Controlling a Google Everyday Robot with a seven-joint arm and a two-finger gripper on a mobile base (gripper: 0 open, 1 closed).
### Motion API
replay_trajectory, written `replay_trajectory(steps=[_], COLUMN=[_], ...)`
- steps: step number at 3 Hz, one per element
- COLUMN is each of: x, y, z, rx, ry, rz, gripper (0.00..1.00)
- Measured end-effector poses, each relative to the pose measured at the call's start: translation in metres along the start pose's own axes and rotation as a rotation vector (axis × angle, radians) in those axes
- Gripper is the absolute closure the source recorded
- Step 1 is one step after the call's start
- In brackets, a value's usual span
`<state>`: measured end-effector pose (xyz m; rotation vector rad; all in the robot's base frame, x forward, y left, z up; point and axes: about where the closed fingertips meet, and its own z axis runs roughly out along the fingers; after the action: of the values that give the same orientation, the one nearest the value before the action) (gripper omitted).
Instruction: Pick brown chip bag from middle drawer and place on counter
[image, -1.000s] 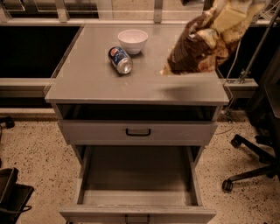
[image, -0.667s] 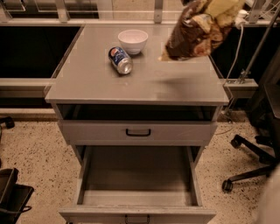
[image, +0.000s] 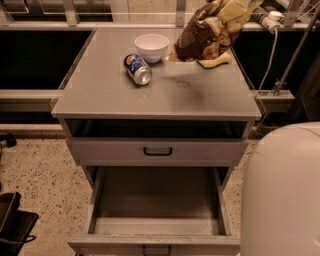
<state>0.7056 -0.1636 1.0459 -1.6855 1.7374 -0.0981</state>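
The brown chip bag (image: 207, 31), dark brown and cream-yellow, hangs tilted over the back right of the counter (image: 150, 95), its lower end close to the surface. My gripper (image: 236, 7) is at the top edge of the view, mostly hidden by the bag's crumpled top, and is shut on it. The middle drawer (image: 157, 200) is pulled wide open below, showing a bare grey floor.
A white bowl (image: 151, 46) and a soda can (image: 137, 69) lying on its side are at the back middle of the counter. A yellow sponge (image: 216, 60) lies under the bag. The shallower upper drawer (image: 157, 148) is slightly open. My white body (image: 282, 195) fills the lower right.
The bag and gripper have moved left and toward the back of the counter. My white body now shows at the lower right.
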Motion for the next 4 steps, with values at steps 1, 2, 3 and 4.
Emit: replay_trajectory(steps=[1, 2, 3, 4], x=[0.0148, 0.0164, 0.0164, 0.0164], y=[-0.0053, -0.0061, -0.0061, -0.0061], z=[0.0382, 0.0452, 0.0452, 0.0452], rx=[-0.016, -0.019, -0.018, -0.018], ry=[-0.045, -0.047, -0.047, -0.047], rz=[0.050, 0.053, 0.053, 0.053], gripper=[1.00, 0.82, 0.58, 0.36])
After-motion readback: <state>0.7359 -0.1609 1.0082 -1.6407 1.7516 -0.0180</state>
